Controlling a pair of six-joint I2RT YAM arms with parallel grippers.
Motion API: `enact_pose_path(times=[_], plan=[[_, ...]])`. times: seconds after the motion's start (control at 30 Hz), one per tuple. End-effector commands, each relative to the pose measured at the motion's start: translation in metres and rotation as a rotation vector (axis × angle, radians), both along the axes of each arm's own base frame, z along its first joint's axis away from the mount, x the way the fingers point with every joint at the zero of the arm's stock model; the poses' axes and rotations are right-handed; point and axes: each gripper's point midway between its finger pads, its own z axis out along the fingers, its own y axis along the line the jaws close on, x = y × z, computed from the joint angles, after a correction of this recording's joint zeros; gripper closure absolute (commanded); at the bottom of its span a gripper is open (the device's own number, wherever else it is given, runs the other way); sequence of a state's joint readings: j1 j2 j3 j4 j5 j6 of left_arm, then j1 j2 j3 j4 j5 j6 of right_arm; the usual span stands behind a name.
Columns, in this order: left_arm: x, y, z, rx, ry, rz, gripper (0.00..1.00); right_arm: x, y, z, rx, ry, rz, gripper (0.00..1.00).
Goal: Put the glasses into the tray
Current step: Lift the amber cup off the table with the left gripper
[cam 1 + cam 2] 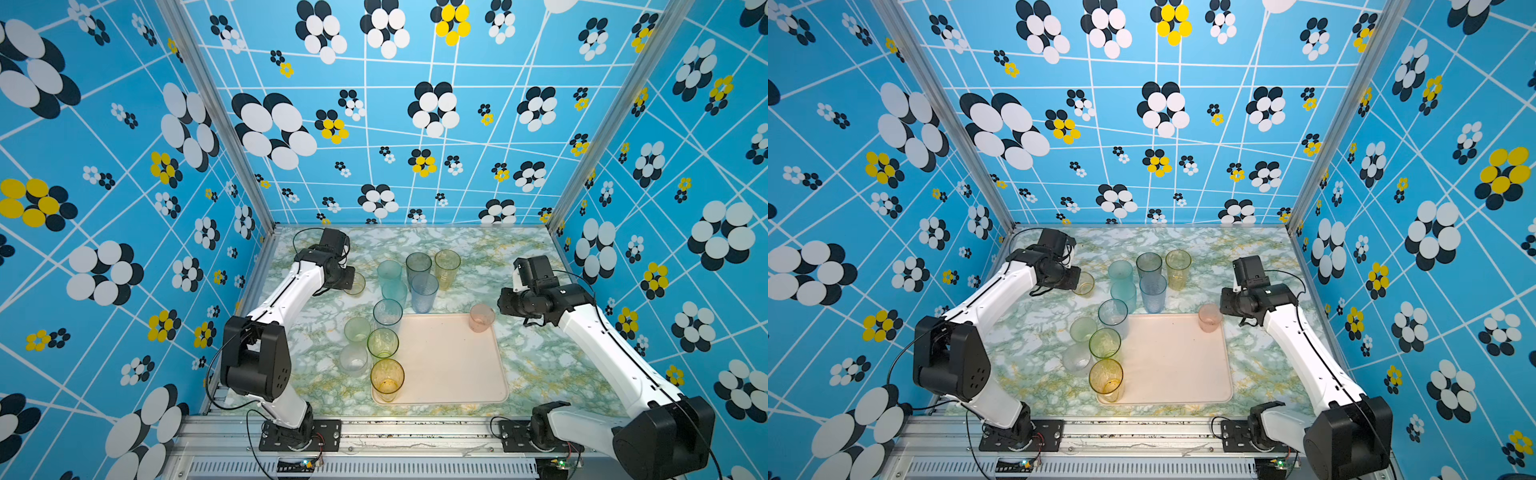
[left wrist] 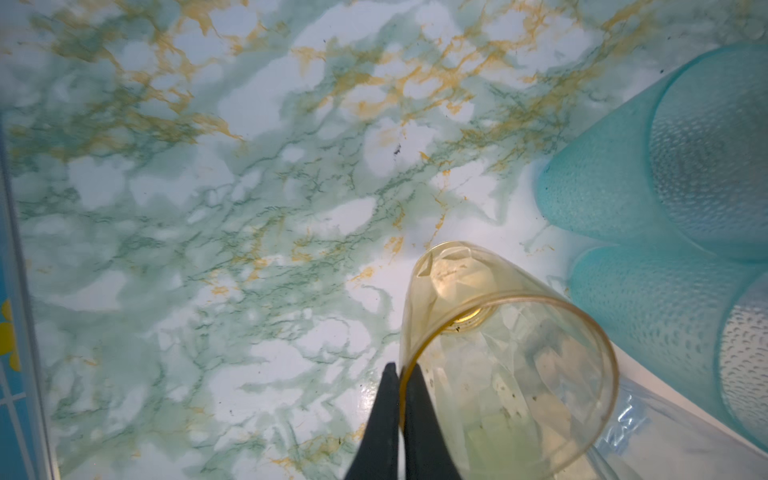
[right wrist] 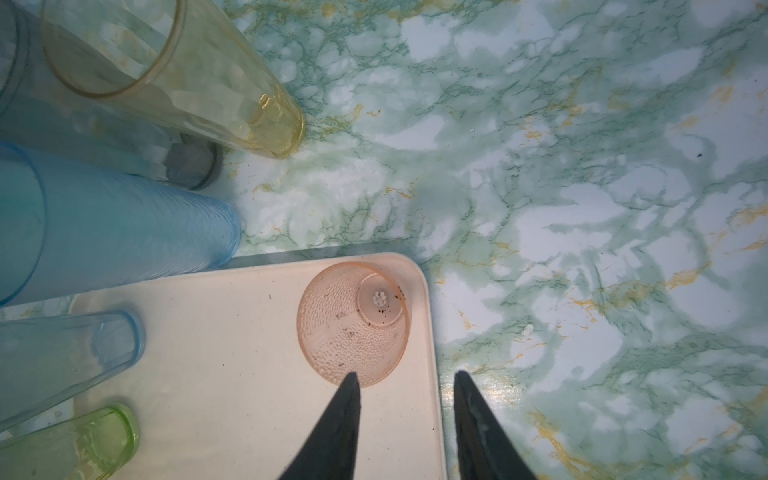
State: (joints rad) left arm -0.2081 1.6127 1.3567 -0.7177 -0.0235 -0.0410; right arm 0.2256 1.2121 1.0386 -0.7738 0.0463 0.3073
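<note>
My left gripper [image 2: 400,369] is shut on the rim of a short yellow glass [image 2: 498,353], one finger inside and one outside. That yellow glass [image 1: 356,284] is at the table's far left in both top views. The cream tray [image 1: 449,365] lies at the front centre. A short pink glass [image 1: 482,318] stands upright in its far right corner. My right gripper [image 3: 405,378] hangs open just beside the pink glass [image 3: 353,328], holding nothing. An amber tall glass [image 1: 387,378] stands at the tray's near left corner.
Behind the tray stand teal [image 1: 389,272], grey [image 1: 418,266], amber [image 1: 447,264] and blue [image 1: 424,293] tall glasses. A pale blue [image 1: 387,312], a green [image 1: 382,343], a pale green short [image 1: 357,330] and a clear short glass [image 1: 354,359] crowd the tray's left edge. Patterned walls close in three sides.
</note>
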Motion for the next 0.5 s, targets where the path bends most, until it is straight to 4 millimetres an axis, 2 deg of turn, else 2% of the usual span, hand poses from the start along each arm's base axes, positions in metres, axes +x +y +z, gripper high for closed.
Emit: enact_pose_path(times=[0.0, 0.13, 0.27, 0.4, 0.47], plan=[[0.002, 0.010, 0.047, 0.018, -0.097, 0.011, 0.97, -0.006, -0.005, -0.001, -0.005, 0.001, -0.005, 0.60], [-0.001, 0.007, 0.095, -0.009, -0.201, -0.007, 0.97, -0.008, -0.007, -0.002, -0.014, 0.007, -0.012, 0.60], [-0.012, -0.007, 0.144, -0.033, -0.304, -0.059, 0.97, -0.011, -0.013, -0.003, -0.031, 0.015, -0.029, 0.60], [-0.030, -0.039, 0.188, -0.061, -0.392, -0.167, 0.97, -0.013, -0.023, -0.001, -0.047, 0.016, -0.065, 0.61], [-0.040, -0.059, 0.203, -0.073, -0.417, -0.235, 0.97, -0.014, -0.029, 0.001, -0.048, 0.012, -0.093, 0.60]])
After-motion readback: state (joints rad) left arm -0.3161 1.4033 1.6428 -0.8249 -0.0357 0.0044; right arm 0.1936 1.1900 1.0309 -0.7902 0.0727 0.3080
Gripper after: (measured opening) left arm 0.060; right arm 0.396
